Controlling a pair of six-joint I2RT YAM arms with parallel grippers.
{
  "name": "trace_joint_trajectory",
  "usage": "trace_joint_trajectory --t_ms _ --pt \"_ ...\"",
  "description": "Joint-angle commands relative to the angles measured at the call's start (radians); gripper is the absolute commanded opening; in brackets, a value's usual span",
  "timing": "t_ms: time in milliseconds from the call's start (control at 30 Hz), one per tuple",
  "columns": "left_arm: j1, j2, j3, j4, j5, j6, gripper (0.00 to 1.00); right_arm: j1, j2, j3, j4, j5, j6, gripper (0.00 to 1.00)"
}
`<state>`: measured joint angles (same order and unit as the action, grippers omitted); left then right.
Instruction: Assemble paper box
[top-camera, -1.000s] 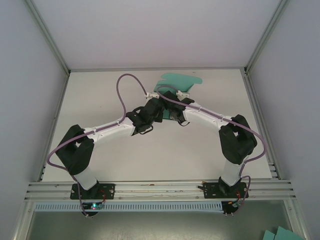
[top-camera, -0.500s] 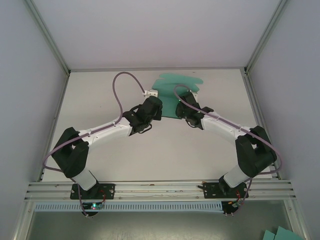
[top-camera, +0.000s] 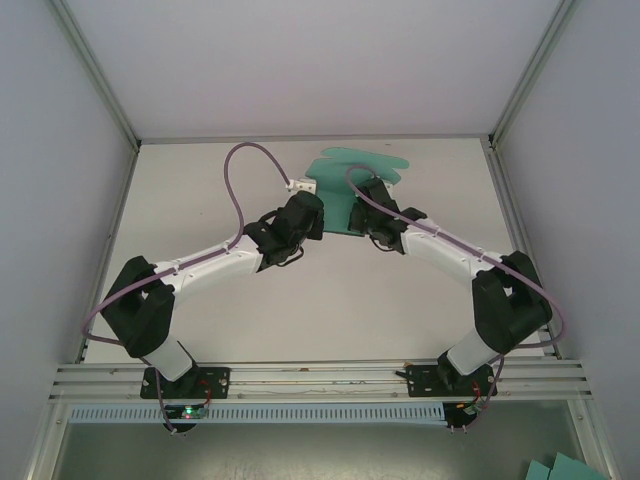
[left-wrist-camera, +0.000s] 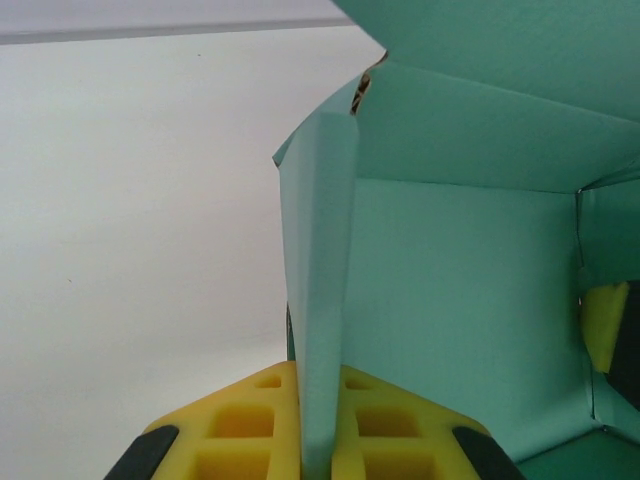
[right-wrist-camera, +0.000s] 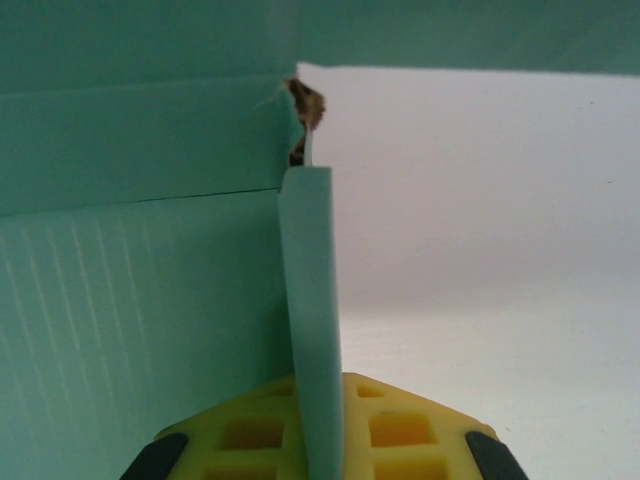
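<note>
The paper box (top-camera: 352, 178) is teal-green card, partly folded, lying at the far middle of the white table. My left gripper (top-camera: 318, 213) grips its left side and my right gripper (top-camera: 362, 213) its right side. In the left wrist view the yellow fingers (left-wrist-camera: 250, 420) are shut on an upright card wall (left-wrist-camera: 322, 260), with the box floor (left-wrist-camera: 460, 320) to the right. In the right wrist view the yellow fingers (right-wrist-camera: 410, 430) are shut on the other upright wall (right-wrist-camera: 310, 290), and folded panels (right-wrist-camera: 130, 180) lie to the left.
The white table (top-camera: 300, 310) is ringed by grey enclosure walls and a metal rail (top-camera: 320, 378) at the near edge. Spare teal card sheets (top-camera: 565, 468) lie outside at the bottom right. Purple cables (top-camera: 240, 190) arch over both arms.
The right arm swung out to the right and stretched, and its gripper now holds the box's right wall. The left arm shifted slightly and keeps its grip.
</note>
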<state>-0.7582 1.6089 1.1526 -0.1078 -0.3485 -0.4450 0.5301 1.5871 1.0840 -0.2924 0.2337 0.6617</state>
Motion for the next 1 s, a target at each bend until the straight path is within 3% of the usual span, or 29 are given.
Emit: trace_joint_trajectory --t_ms 0,133,267,567,667,733,833,967 --pt "-0.008 -0.073 0.016 -0.011 -0.05 -0.002 0.0 -0.029 0.067 0.039 -0.215 0.324 0.011 0.0" --pt "-0.007 -0.071 0.027 -0.03 -0.074 -0.011 0.0 -0.021 0.096 0.064 -0.284 0.455 0.0 0.0" --pt "-0.007 -0.064 0.034 -0.037 -0.073 -0.014 0.0 -0.032 0.126 0.106 -0.387 0.544 0.093 0.0" --pt "-0.006 -0.063 0.032 -0.037 -0.061 -0.021 0.0 -0.019 0.126 0.117 -0.275 0.523 0.013 0.0" --pt "-0.007 -0.07 0.026 -0.04 -0.057 -0.028 0.0 -0.02 0.034 0.021 -0.048 0.361 -0.079 0.26" --pt "-0.007 -0.077 0.016 -0.029 -0.047 -0.03 0.0 -0.032 -0.042 -0.064 0.125 0.156 -0.134 0.43" --pt "-0.006 -0.083 0.004 -0.017 -0.042 -0.031 0.0 -0.06 -0.132 -0.16 0.322 -0.12 -0.147 0.57" --pt "-0.007 -0.081 -0.006 -0.006 -0.036 -0.035 0.0 -0.07 -0.209 -0.226 0.474 -0.338 -0.142 0.8"
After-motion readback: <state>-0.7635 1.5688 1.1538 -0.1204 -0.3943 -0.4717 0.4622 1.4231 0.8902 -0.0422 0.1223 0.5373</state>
